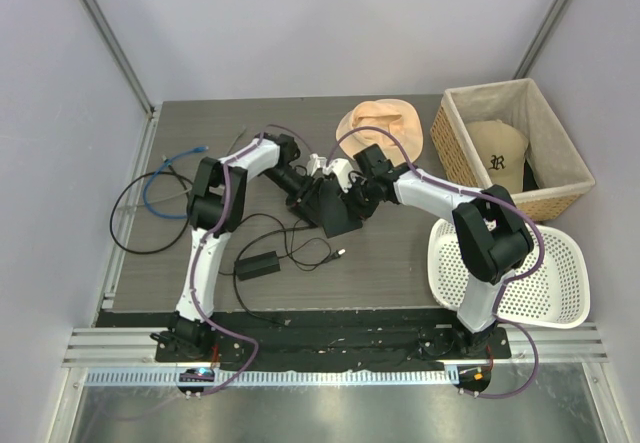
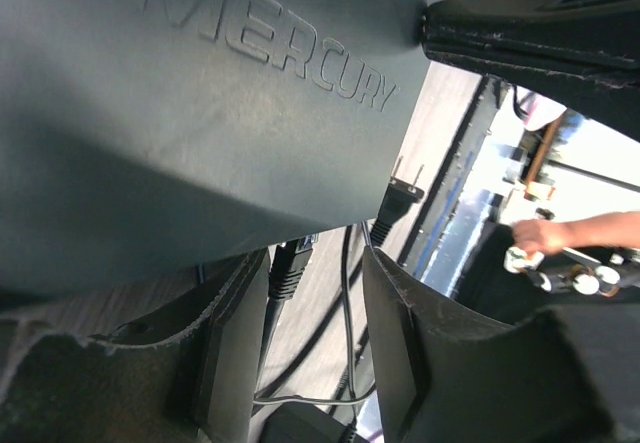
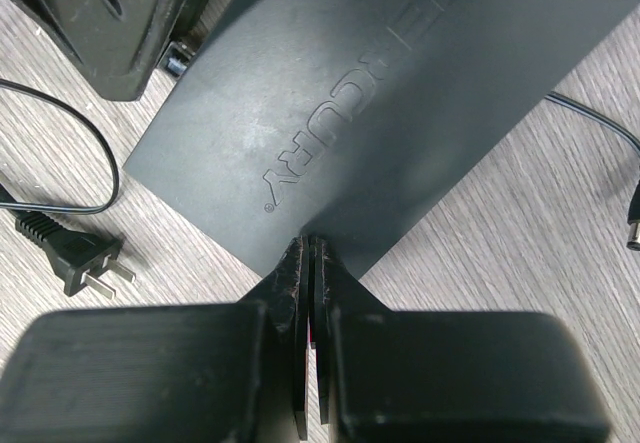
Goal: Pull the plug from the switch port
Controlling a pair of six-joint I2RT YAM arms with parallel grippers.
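Wood-grain tabletop (image 1: 400,263) lies under both grippers. We see the left gripper (image 1: 306,194) partly open and empty, with its fingers (image 2: 430,363) just short of the switch (image 1: 335,210). The right gripper (image 3: 310,248) is closed, tips against the switch's edge. The plug (image 1: 201,150) lies loose, close beside the switch.

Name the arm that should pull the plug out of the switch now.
Left, probably. The left gripper stands open at an edge of the switch, a black cable end between its jaws; whether it is the blue one is unclear. The right gripper is shut against the switch's corner, seemingly bracing it.
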